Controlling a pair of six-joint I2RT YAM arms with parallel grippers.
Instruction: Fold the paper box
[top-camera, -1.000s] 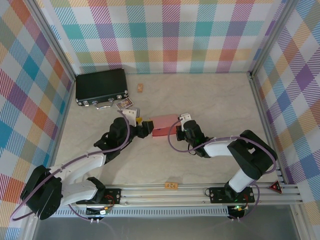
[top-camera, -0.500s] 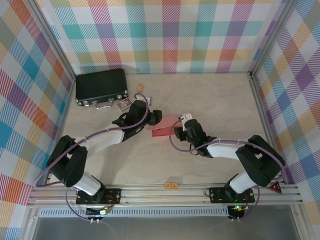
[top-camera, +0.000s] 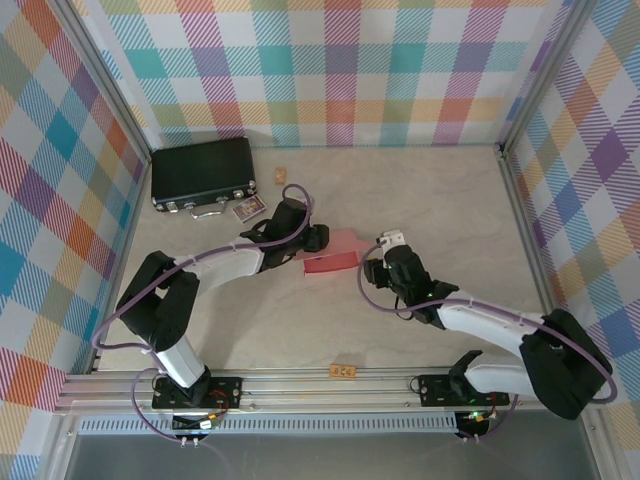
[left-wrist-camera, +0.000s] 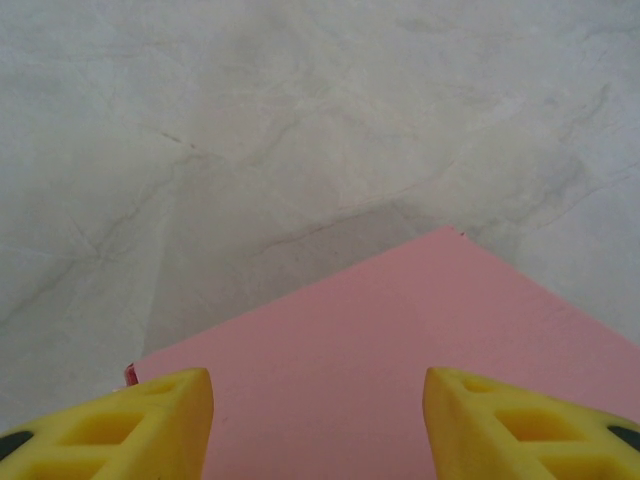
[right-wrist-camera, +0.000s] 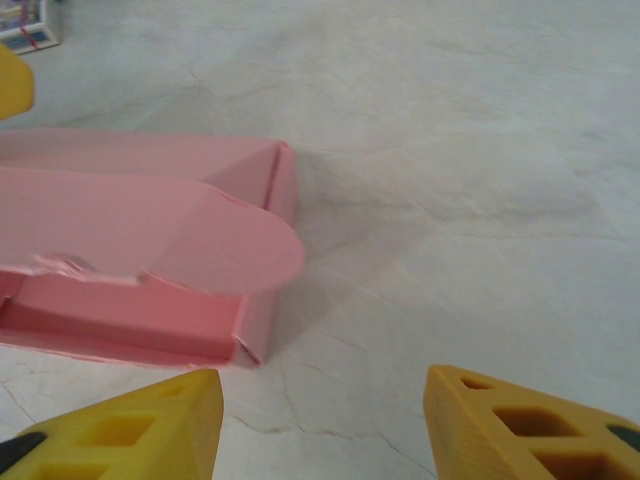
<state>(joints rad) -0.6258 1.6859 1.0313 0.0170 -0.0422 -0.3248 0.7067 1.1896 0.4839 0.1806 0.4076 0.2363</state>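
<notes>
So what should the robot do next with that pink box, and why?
Probably ease the right gripper in to tuck the rounded flap into the paper box: it juts out loose over the open side, and that gripper is open, facing it.

Black latched case (top-camera: 203, 172) is lying at the table's (top-camera: 440, 210) far-left corner. Small printed card (top-camera: 248, 208) is sitting just beside its front edge, a tan block (top-camera: 281, 176) lying near its right end. Orange tag (top-camera: 343, 371) is resting by the near rail. Plaid walls (top-camera: 330, 70) are surrounding everything.
</notes>
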